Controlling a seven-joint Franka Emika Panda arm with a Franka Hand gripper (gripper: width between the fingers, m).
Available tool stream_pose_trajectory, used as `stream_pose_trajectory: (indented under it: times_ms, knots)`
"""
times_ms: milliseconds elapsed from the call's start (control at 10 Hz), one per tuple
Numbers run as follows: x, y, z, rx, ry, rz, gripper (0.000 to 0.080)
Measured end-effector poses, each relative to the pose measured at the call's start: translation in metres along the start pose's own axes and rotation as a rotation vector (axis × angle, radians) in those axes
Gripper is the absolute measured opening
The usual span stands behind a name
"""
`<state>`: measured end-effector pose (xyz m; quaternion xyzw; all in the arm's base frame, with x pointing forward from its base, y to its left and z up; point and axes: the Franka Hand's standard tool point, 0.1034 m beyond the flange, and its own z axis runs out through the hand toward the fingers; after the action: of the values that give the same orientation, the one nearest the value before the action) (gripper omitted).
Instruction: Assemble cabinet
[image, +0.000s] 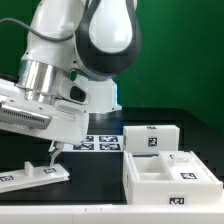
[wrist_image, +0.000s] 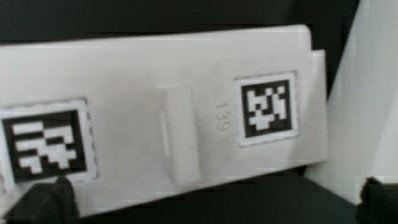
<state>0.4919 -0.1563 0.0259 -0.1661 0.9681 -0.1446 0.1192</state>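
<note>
The cabinet lies in separate white pieces. A flat panel (image: 35, 177) with tags rests on the black table at the exterior view's left. My gripper (image: 50, 157) hangs just above it, pointing down. In the wrist view the panel (wrist_image: 169, 90) fills most of the picture and shows two tags and a raised rib. My gripper (wrist_image: 210, 205) is open: the dark fingertips (wrist_image: 43, 202) stand far apart with the panel's edge and black table between them. Nothing is held.
At the exterior view's right stand a closed white box piece (image: 150, 138) with a tag and, in front of it, an open box piece (image: 170, 176). The marker board (image: 100, 143) lies behind, by the white robot base (image: 97, 95).
</note>
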Motion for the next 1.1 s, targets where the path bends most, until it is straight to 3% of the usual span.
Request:
stream_pose_trajectory:
  times_ms: [200,300,400,500,600,700,900,1100]
  knots:
    - [0.014,-0.001,0.008,-0.121,-0.035,0.032,0.0794]
    - [0.023,0.000,0.013,-0.164,-0.039,0.044,0.0794]
    - [0.031,0.006,0.020,-0.251,-0.059,0.059,0.0794]
    - [0.034,0.003,0.022,-0.286,-0.069,0.062,0.0794]
    - [0.035,0.003,0.022,-0.285,-0.068,0.063,0.0794]
    - [0.031,0.002,0.019,-0.266,-0.069,0.057,0.0794]
    - [0.021,0.000,0.010,-0.261,-0.091,0.052,0.0794]
    - [0.021,-0.002,0.010,-0.260,-0.091,0.054,0.0794]
